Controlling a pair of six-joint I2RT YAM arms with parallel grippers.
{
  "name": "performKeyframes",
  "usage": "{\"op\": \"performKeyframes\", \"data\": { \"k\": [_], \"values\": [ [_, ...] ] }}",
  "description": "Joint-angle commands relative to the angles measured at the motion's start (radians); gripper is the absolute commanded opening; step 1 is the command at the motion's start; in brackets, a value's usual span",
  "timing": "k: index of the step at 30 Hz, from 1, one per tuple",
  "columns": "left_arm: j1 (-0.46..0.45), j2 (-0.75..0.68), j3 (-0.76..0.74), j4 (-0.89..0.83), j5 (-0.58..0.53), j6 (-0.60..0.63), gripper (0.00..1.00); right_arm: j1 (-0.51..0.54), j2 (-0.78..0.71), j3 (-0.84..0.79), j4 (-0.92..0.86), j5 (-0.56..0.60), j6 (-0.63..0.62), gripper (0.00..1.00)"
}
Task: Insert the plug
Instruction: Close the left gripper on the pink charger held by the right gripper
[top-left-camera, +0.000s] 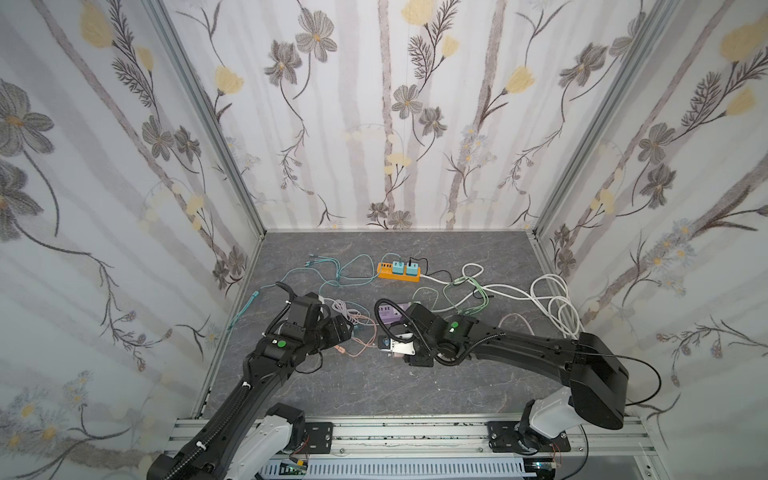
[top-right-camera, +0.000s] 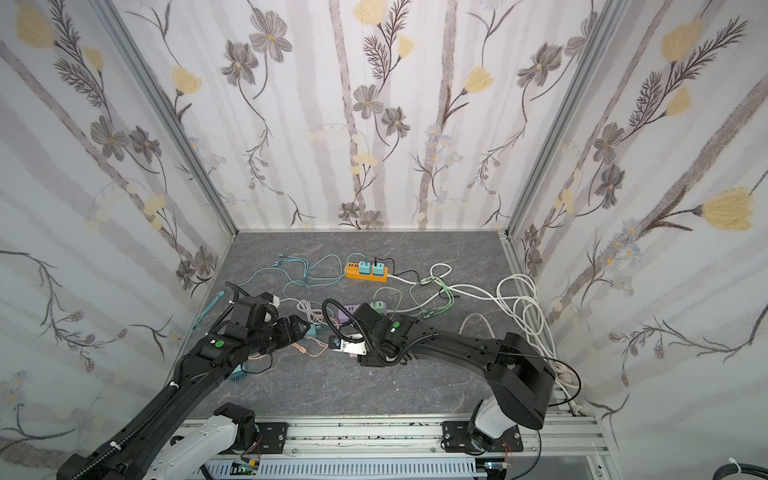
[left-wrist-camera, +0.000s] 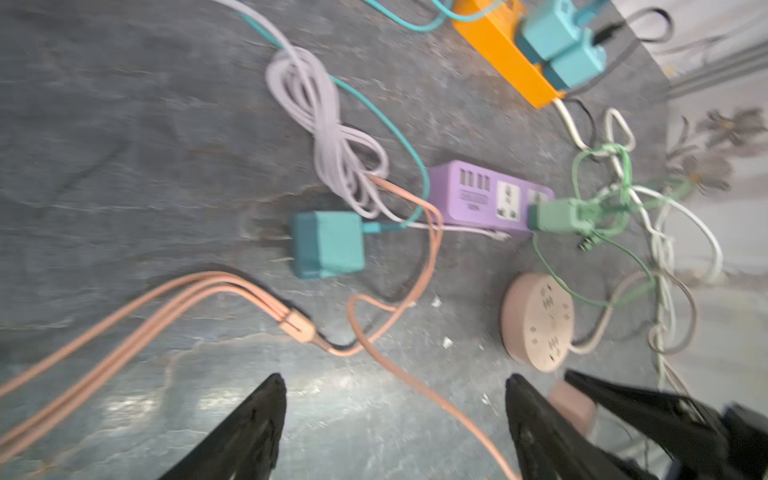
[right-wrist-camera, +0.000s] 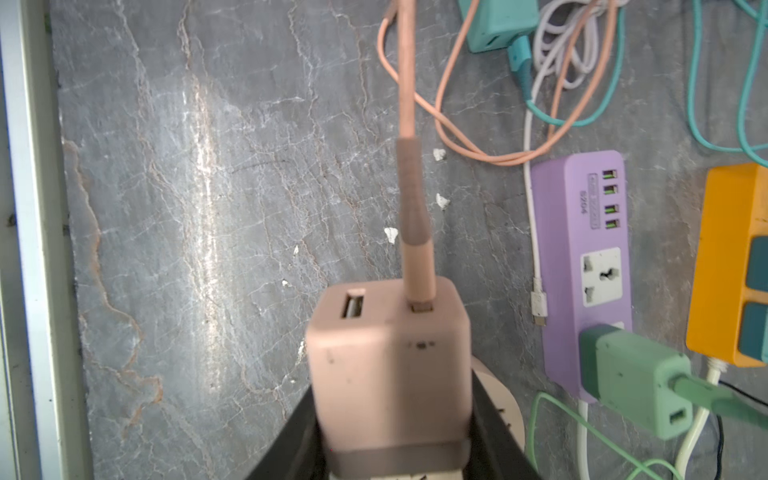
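Note:
My right gripper (right-wrist-camera: 390, 415) is shut on the pink plug (right-wrist-camera: 388, 357), a square charger with a pink cable (right-wrist-camera: 409, 124) in one of its two ports. Just behind the plug lies the round pink socket (right-wrist-camera: 505, 401), which shows fully in the left wrist view (left-wrist-camera: 538, 320). That view also catches the plug (left-wrist-camera: 573, 405) between the right gripper's black fingers (left-wrist-camera: 623, 411). My left gripper (left-wrist-camera: 395, 415) stands open low over the table, and the pink cable (left-wrist-camera: 415, 386) runs loosely between its fingers. In both top views the two grippers (top-left-camera: 353, 330) (top-right-camera: 336, 344) face each other mid-table.
A purple power strip (left-wrist-camera: 486, 195) holds a green adapter (left-wrist-camera: 557, 214). A loose teal adapter (left-wrist-camera: 326, 243) lies beside it. An orange strip (top-left-camera: 398, 272) with two teal adapters sits further back. White cables (top-left-camera: 557, 307) pile at the right wall, and teal cables (top-left-camera: 332, 274) trail left.

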Motion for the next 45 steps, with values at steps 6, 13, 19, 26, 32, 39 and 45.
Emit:
{"op": "performKeyframes", "data": {
  "k": [6, 13, 19, 26, 32, 39, 45],
  "values": [
    [-0.078, -0.144, -0.039, 0.055, 0.318, 0.013, 0.82, 0.004, -0.189, -0.143, 0.311, 0.081, 0.226, 0.28],
    [-0.172, -0.025, 0.0, 0.221, 0.407, 0.02, 0.79, 0.045, -0.235, -0.124, 0.305, 0.109, 0.156, 0.3],
    [-0.205, 0.044, 0.034, 0.313, 0.365, 0.028, 0.63, 0.075, -0.207, -0.083, 0.287, 0.119, 0.15, 0.32],
    [-0.209, 0.077, 0.051, 0.318, 0.316, 0.071, 0.52, 0.088, -0.192, -0.036, 0.272, 0.07, 0.178, 0.33],
    [-0.211, 0.103, 0.054, 0.349, 0.338, 0.073, 0.5, 0.09, -0.175, -0.008, 0.259, 0.024, 0.209, 0.34],
    [-0.211, 0.092, 0.064, 0.344, 0.342, 0.077, 0.0, 0.092, -0.16, 0.006, 0.256, 0.017, 0.252, 0.38],
    [-0.16, 0.029, 0.213, 0.103, 0.143, 0.17, 0.0, 0.055, -0.22, -0.033, 0.283, 0.144, 0.42, 0.98]
  ]
}}
